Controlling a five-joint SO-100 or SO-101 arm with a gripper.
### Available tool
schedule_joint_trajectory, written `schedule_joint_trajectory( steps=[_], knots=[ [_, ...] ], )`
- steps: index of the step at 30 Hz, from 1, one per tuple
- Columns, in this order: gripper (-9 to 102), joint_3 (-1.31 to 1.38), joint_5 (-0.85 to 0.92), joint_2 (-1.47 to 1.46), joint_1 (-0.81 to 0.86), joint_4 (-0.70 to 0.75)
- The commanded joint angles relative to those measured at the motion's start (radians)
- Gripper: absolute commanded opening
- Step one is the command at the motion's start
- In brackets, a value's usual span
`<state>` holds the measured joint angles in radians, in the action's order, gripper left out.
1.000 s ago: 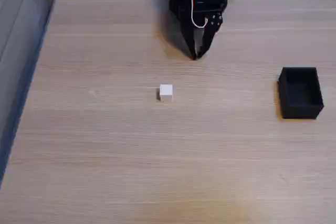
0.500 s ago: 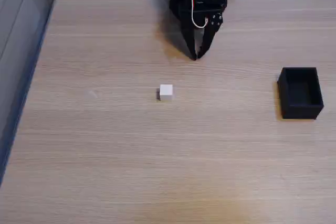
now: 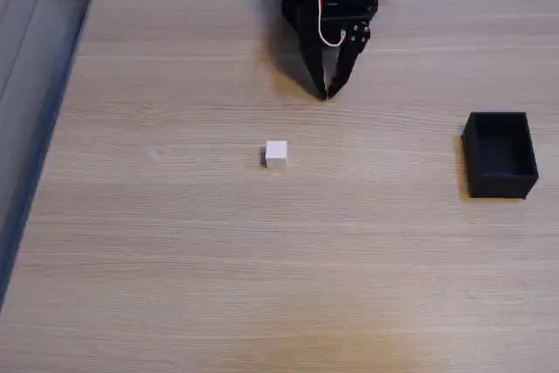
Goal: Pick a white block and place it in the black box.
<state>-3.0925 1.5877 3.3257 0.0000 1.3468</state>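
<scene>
Gripper point(image 3: 326, 93) remains at the far table edge, fingertips met and holding nothing, no change of note over the last second; white block point(image 3: 276, 154) untouched mid-table; black box point(image 3: 500, 154) well right; approach not begun.

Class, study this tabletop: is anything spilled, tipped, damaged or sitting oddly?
Nothing stands out. The white block sits flat on the wooden table, apart from everything. The black box stands upright, open side up, near the right edge. The gripper points down with its fingertips together, holding nothing.
</scene>
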Motion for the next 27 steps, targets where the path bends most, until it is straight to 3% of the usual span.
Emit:
schedule_joint_trajectory(
  steps=[1, 20, 27],
  knots=[
    [0, -0.015, 0.006, 0.006, 0.017, 0.0],
    [0, -0.015, 0.02, 0.006, 0.015, 0.0],
    [0, 0.012, 0.114, 0.002, 0.052, -0.006]
  ],
)
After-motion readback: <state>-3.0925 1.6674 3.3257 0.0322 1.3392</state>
